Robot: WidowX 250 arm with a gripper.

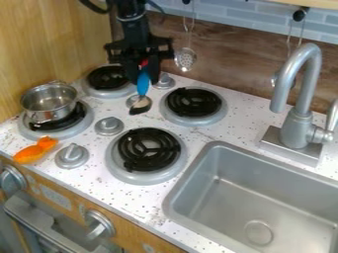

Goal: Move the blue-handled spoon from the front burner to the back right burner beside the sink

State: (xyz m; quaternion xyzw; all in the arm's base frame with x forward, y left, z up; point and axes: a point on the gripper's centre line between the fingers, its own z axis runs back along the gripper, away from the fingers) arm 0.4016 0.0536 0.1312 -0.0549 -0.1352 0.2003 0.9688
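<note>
A shiny round metal pot (49, 105) is sitting on a black coil burner (78, 116) by the left edge of the white speckled table (135, 197); a bright orange object (29, 154) is lying near the front-left corner. Three other black coil burners (148, 150) and round grey knobs (109, 126) are dotting the top. A curved silver faucet (300, 129) is rising behind a grey rectangular sink (221, 210). A perforated metal skimmer (186, 60) is hanging against the brown backboard (231, 62).
</note>
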